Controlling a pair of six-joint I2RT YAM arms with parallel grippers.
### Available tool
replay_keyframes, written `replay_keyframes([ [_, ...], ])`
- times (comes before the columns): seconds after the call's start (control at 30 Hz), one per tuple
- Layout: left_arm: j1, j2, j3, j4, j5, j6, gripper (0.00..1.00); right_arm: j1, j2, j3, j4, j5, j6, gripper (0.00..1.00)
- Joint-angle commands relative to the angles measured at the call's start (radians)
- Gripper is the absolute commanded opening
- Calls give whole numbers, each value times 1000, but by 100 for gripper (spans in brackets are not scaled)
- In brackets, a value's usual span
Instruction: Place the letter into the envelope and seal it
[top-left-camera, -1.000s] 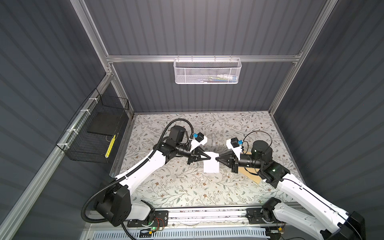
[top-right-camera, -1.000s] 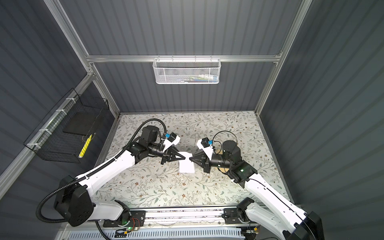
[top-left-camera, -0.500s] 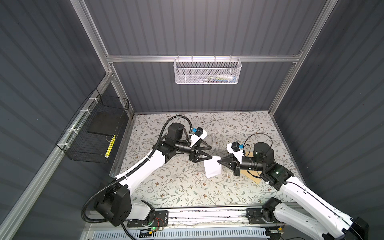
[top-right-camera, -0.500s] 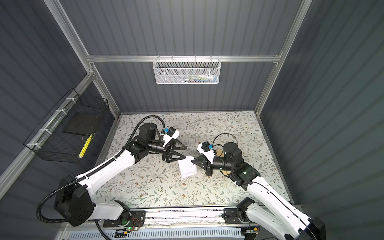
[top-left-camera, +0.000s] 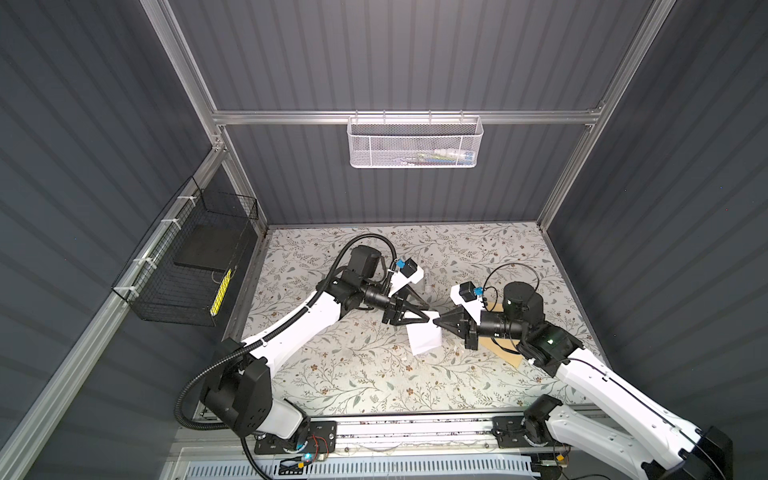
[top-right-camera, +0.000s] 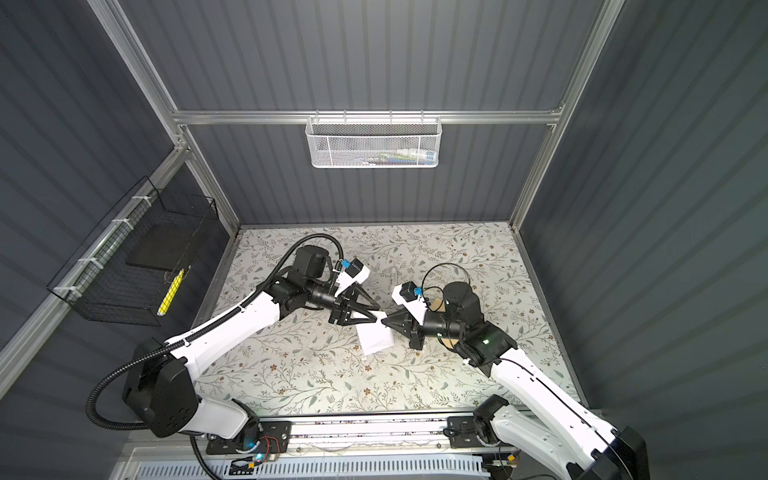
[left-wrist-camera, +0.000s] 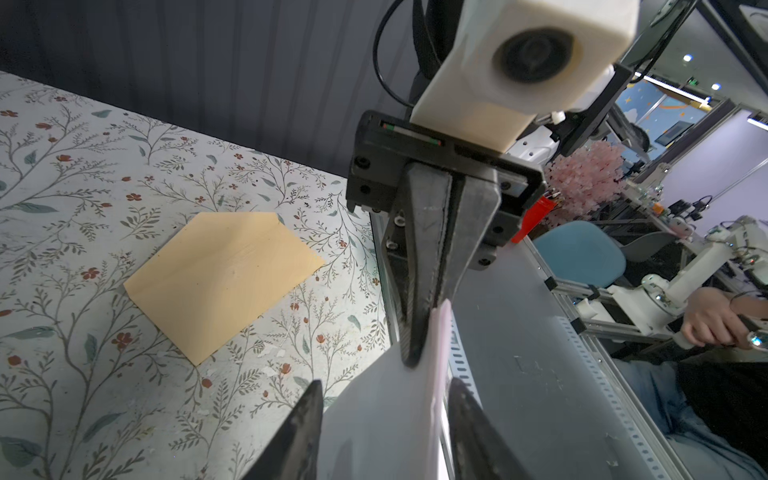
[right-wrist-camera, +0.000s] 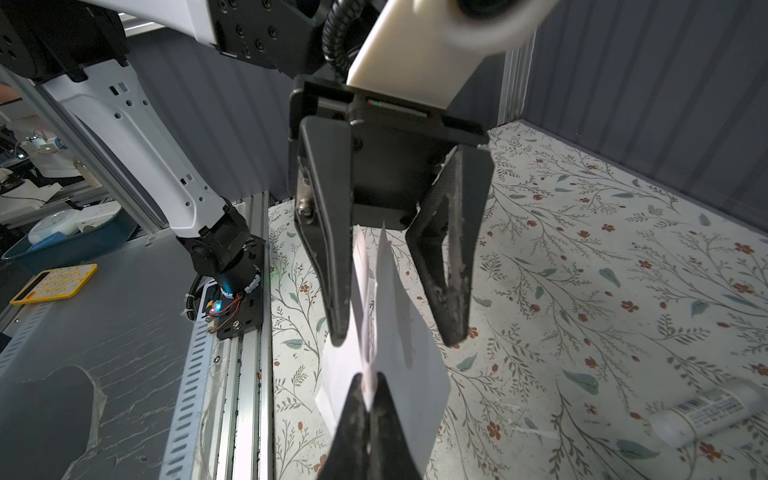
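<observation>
**Left gripper back at the letter, jaws loose**

Half a second ago the left gripper (right-wrist-camera: 395, 337) stood drawn back from the sheet with its jaws wide. It has since come in again, and the jaws have narrowed to about halfway. A second ago it was clamped shut on the paper. The right gripper (left-wrist-camera: 415, 357) has kept its pinch throughout, and the sheet has tilted a little from where it hung before.

The letter (top-left-camera: 424, 338) hangs in the air over the middle of the floral table (top-left-camera: 353, 374), held by its upper edge. The right gripper is closed tight on that edge, its two fingertips pressed together with the paper between them. The left gripper faces it tip to tip in both top views. Its fingers straddle the same upper corner of the sheet but do not grip it. In the right wrist view one finger lies against the paper or just beside it, and the other stands clear with a plain gap.

The envelope (left-wrist-camera: 224, 282) lies flat on the table beneath the right arm — partly hidden by it in both top views, and apart from the letter. A small white tube (right-wrist-camera: 706, 411) lies on the table farther back, behind the left gripper.
</observation>
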Motion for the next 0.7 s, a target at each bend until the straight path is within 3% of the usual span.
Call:
replay_keyframes([
  [0.0,-8,15,38,-77,31,60,30,4,8,30,4,-20,-12,0],
  [0.13,-9,17,56,-124,31,125,0,4,12,28,6,-21,1,4],
  [0.23,-9,1,48,-117,6,129,0,4,12,14,1,-21,23,33],
  [0.3,-8,-10,42,-107,-8,129,0,4,9,-6,9,-24,41,43],
  [0.37,-9,-25,30,-69,-17,104,0,4,4,-33,40,-32,63,44],
  [0.5,-9,-36,24,-35,-24,81,0,4,-1,-66,97,-37,105,33],
  [0.6,-9,-42,19,-20,-28,73,0,5,8,-76,110,-38,110,34],
  [0.67,-9,-47,11,11,-23,51,0,4,17,-76,108,-42,109,29],
])
